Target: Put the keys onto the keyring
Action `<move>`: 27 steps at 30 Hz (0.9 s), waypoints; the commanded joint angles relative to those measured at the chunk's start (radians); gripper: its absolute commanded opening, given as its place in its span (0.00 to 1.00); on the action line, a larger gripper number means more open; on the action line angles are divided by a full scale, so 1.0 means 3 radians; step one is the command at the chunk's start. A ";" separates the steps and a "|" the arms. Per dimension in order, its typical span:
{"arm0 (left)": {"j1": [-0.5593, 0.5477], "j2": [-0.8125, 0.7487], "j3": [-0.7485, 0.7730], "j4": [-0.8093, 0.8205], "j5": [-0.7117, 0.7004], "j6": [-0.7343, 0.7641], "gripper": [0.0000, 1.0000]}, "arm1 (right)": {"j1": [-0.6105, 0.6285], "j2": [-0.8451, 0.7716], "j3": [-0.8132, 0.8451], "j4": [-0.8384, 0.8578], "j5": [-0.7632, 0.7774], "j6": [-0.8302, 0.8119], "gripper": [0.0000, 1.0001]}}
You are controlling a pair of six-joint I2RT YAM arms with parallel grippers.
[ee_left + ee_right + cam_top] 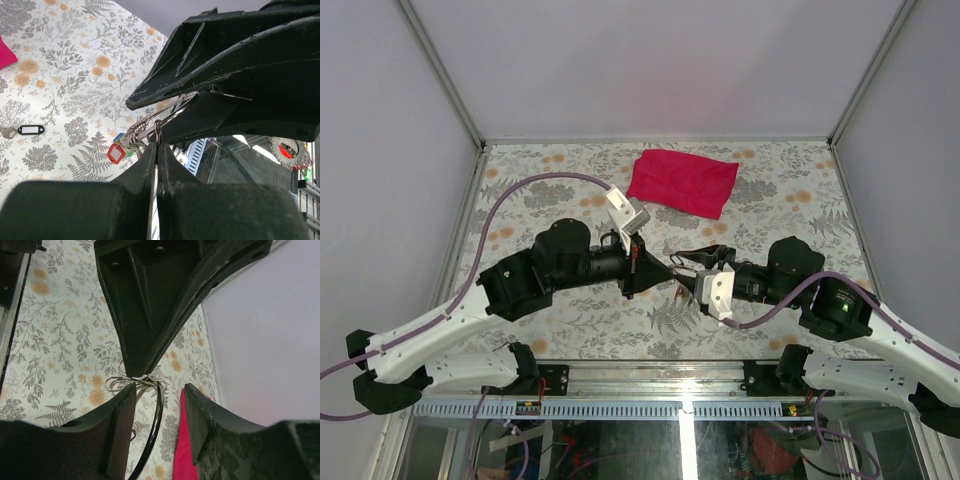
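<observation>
The ring is held off the table at the middle of the top view, where the two arms meet tip to tip. In the left wrist view it shows as a thin silver arc just above centre; its lower end runs down into the left gripper, whose jaws are pressed together on the wire. A bunch of keys hangs on the ring to the lower left of that arc, packed close; a red tag dangles below the bunch, with a bit of green and a bit of blue beside it. In the right wrist view the ring is a dark curve running from the centre towards the bottom edge. It stands in the gap of the right gripper, whose jaws are apart with one finger on either side of the wire; whether either finger touches it cannot be told. The tip of the left gripper comes down from the top of that frame and meets the ring's upper end. One key with a black tag lies flat on the table, at the left edge of the left wrist view, well apart from the ring. A red cloth lies on the table in the upper middle of the top view, beyond both grippers.
</observation>
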 commanded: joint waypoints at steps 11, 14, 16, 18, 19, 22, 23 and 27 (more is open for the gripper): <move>-0.0008 0.0090 0.0235 -0.0028 0.0149 0.0084 0.00 | 0.0004 0.0078 0.0198 -0.0052 -0.0178 -0.0276 0.35; -0.0008 0.0111 0.0255 -0.0044 0.0149 0.0087 0.00 | 0.0005 0.0079 0.0200 -0.0057 -0.0232 -0.0272 0.30; -0.0006 0.0115 0.0269 -0.0058 0.0146 0.0092 0.00 | 0.0004 0.0077 0.0189 -0.0037 -0.0268 -0.0257 0.24; -0.0006 0.0127 0.0274 -0.0073 0.0126 0.0097 0.00 | 0.0004 0.0066 0.0179 -0.0023 -0.0303 -0.0229 0.15; -0.0005 0.0126 0.0276 -0.0079 0.0121 0.0097 0.00 | 0.0004 0.0060 0.0177 -0.0013 -0.0315 -0.0211 0.12; -0.0004 0.0115 0.0288 -0.0073 0.0106 0.0097 0.00 | 0.0005 0.0062 0.0189 0.0012 -0.0310 -0.0107 0.02; -0.0006 0.0111 0.0292 -0.0064 0.0093 0.0093 0.00 | 0.0004 0.0066 0.0205 0.0014 -0.0284 -0.0057 0.01; -0.0005 0.0049 0.0256 0.0070 0.0062 0.0056 0.10 | 0.0004 0.0087 0.0256 0.0027 -0.0137 0.0152 0.00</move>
